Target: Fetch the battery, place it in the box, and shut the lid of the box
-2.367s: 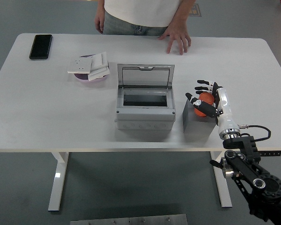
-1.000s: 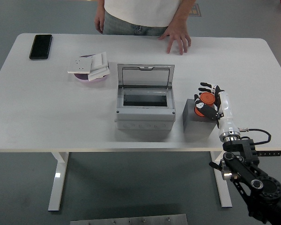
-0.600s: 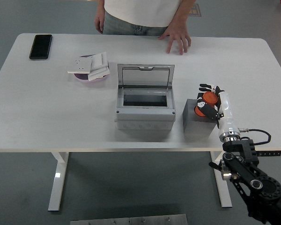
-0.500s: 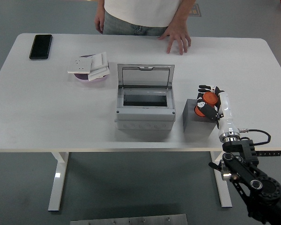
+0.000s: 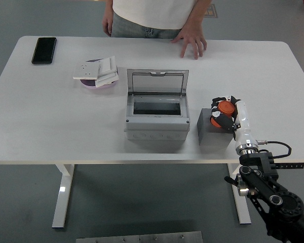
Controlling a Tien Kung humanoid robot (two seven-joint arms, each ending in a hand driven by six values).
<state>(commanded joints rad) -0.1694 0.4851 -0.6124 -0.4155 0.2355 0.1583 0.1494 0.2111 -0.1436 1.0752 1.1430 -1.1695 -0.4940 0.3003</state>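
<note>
The battery (image 5: pixel 223 108), orange and round, sits on top of a dark grey block (image 5: pixel 213 132) near the table's (image 5: pixel 50 131) front edge, toward its right end. Your right hand (image 5: pixel 225 112) has its black fingers (image 5: pixel 219 121) curled around the battery from both sides, so it is gripped, and it looks to be touching the block's top. The white forearm runs back from the hand to the front edge and drops below the table at the lower right corner.

The box (image 5: pixel 156 114) stands just left of the block, apart from it, roughly mid-table and close to the front edge. Its lid (image 5: pixel 157 82) is swung up and back toward the far edge, leaving the dark opening uncovered.

Toward the far left you have a pink dish (image 5: pixel 97 81) with white cards (image 5: pixel 98 71) stacked across it. A black phone (image 5: pixel 44 50) lies flat near the far left corner.

A person stands at the far edge; one hand (image 5: pixel 192 43) rests on the table with fingers spread, the other (image 5: pixel 108 23) hangs beside the body, off the table.
</note>
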